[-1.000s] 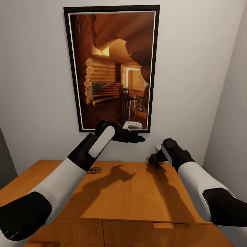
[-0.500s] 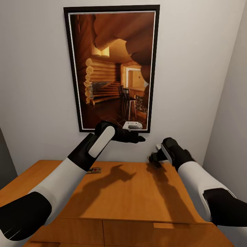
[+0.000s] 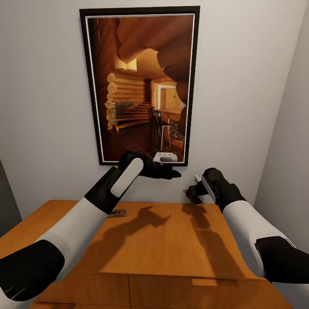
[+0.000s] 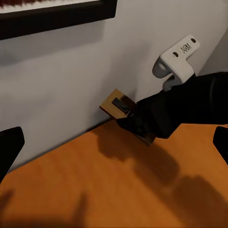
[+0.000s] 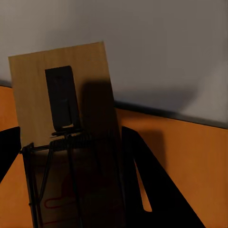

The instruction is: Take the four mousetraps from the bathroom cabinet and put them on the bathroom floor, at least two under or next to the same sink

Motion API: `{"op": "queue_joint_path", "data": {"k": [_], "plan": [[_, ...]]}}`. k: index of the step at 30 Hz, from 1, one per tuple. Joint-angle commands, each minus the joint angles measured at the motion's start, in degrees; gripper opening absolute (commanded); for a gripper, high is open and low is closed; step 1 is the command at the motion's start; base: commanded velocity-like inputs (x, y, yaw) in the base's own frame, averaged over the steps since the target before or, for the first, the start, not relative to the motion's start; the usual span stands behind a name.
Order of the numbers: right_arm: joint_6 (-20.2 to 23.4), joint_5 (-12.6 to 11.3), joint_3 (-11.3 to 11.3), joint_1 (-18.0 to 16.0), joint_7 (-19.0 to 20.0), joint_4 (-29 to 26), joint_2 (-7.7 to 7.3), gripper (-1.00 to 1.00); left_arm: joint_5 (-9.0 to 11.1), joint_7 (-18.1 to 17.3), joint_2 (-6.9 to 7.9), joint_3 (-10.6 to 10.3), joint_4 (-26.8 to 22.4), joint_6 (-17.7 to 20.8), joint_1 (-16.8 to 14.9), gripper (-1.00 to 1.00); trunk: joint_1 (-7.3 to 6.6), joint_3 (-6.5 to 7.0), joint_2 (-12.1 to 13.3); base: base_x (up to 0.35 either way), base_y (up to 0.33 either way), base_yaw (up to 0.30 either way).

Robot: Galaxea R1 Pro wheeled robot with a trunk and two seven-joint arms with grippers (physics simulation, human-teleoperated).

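Observation:
My right gripper (image 3: pixel 190 195) is shut on a mousetrap (image 5: pixel 66 133), a pale wooden plate with dark wire parts and a red mark. It holds the trap tilted just above the back right of the orange-brown cabinet top (image 3: pixel 163 244), close to the wall. The left wrist view shows the same trap (image 4: pixel 115 103) sticking out of the black fingers. A second mousetrap (image 3: pixel 118 213) lies flat on the cabinet's back left, partly behind my left forearm. My left gripper (image 3: pixel 171 174) hangs open and empty in the air above the cabinet's middle, its fingers (image 4: pixel 9 145) spread wide.
A large framed picture (image 3: pixel 139 86) of a log cabin hangs on the wall behind the cabinet. A side wall (image 3: pixel 287 128) closes in at the right. Drawer fronts with a wooden bar handle (image 3: pixel 214 282) run along the cabinet's near face.
My right gripper has risen slightly with the mousetrap, lifting it off the cabinet top. The left arm has stayed still.

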Motion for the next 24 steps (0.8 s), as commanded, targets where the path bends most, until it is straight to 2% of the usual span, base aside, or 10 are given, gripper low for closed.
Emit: {"op": "queue_joint_path", "data": {"k": [1, 8, 19, 24], "plan": [[0.22, 0.26, 0.14, -0.04, 0.33, -0.04, -0.03, -1.0, 0.61, 0.58, 0.02, -0.04, -0.01, 0.12, -0.06, 1.0, 0.0, -0.07, -0.04, 0.0, 0.0, 0.0], [0.22, 0.13, 0.12, -0.04, 0.11, 0.17, -0.16, -1.0, 0.7, 0.6, 0.44, -0.08, 0.15, 0.17, -0.06, 1.0, 0.0, -0.07, -0.04, -0.034, 0.05, 0.0], [0.22, 0.0, 0.12, -0.04, 0.07, 0.25, -0.93, -1.0, 0.87, 0.61, 1.0, -0.08, -0.2, 0.34, -0.06, 1.0, 0.0, -0.07, -0.04, -0.153, 0.25, 0.0], [0.22, -0.08, 0.14, -0.04, 0.01, 0.25, -0.99, -1.0, 1.18, 0.57, 1.94, -0.06, -0.33, 0.38, -0.06, 1.0, 0.0, -0.07, -0.04, -0.163, 0.281, 0.0]]}}
